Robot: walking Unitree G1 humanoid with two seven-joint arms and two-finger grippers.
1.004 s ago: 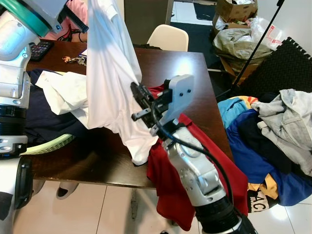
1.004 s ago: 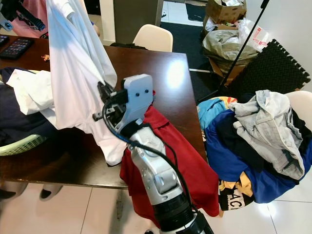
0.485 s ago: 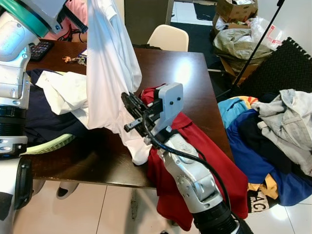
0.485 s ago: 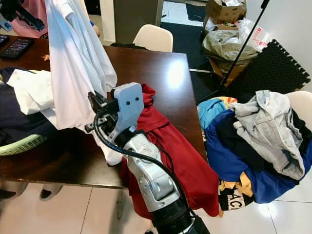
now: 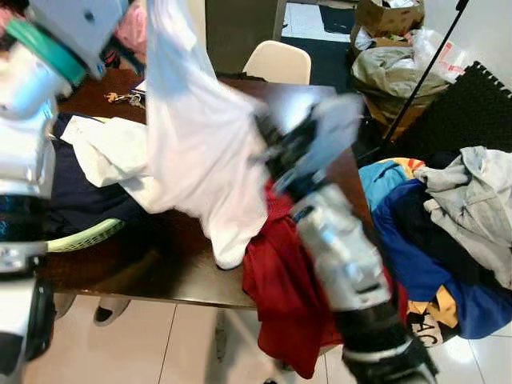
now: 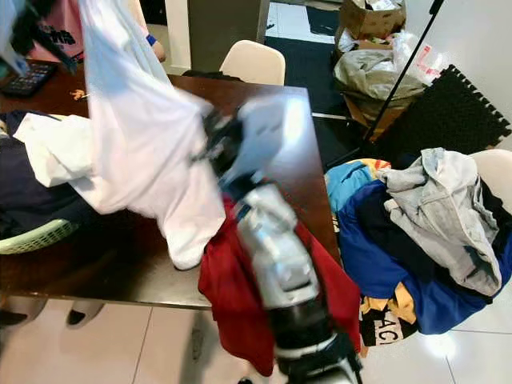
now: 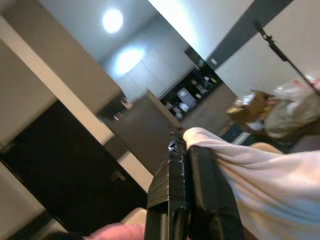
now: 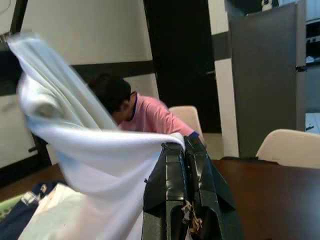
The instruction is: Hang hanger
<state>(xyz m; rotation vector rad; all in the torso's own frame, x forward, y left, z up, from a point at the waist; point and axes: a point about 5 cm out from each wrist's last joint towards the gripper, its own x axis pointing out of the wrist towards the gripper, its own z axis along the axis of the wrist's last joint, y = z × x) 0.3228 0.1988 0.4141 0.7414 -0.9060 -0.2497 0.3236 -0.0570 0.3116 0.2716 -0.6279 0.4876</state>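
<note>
A white shirt [image 5: 192, 136] hangs over the brown table [image 5: 320, 104], held up from its top. In the left wrist view my left gripper [image 7: 186, 145] is shut on the top of the white shirt [image 7: 260, 175], high at the left. My right gripper [image 5: 268, 140] is shut on the shirt's right side at mid height and draws the cloth out sideways; the right wrist view has the white fabric [image 8: 100, 150] pinched at the fingertips [image 8: 172, 150]. The right arm is blurred with motion.
A red garment [image 5: 280, 280] drapes over the table's near edge under my right arm. White cloth [image 5: 108, 148] and dark clothes lie at the left over a green basket [image 5: 80, 236]. A clothes pile [image 5: 448, 232] sits at the right. A person in pink [image 8: 150, 112] sits beyond the table.
My right gripper has swung up and to the right with the shirt's side in it, spreading the cloth wider. The left arm has kept the shirt's top raised.
</note>
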